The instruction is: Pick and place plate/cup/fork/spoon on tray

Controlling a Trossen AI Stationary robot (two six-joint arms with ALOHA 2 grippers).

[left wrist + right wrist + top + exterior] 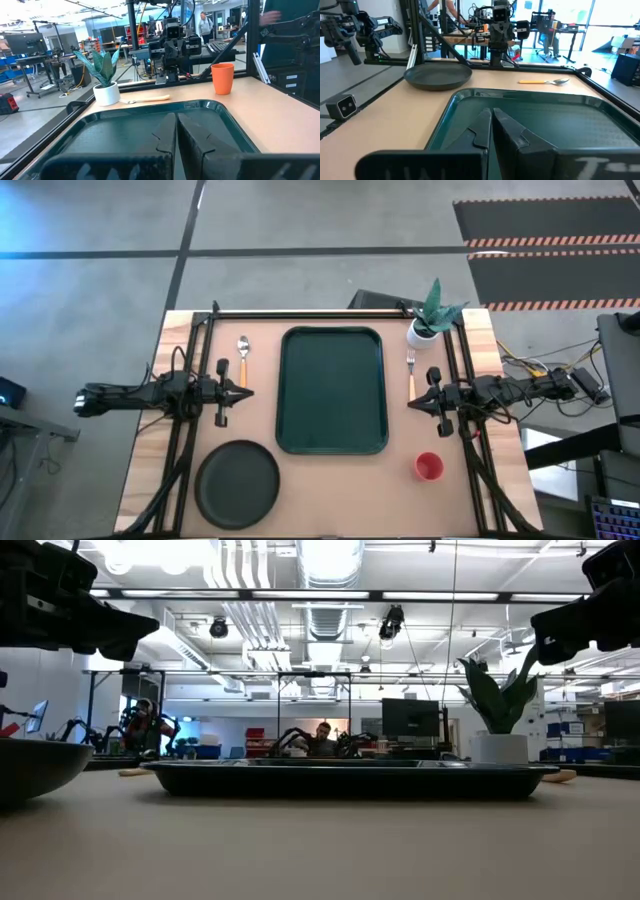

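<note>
Fingers pressed together on left gripper [247, 391] and right gripper [411, 402], flanking tray [332, 390]; no readable writing.

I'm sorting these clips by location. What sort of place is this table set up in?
Most likely a robotics lab or open workshop: other robot arms on stands and workbenches with monitors fill the room, exposed ducts run along the ceiling, and hazard-striped mats lie on the concrete floor.
</note>
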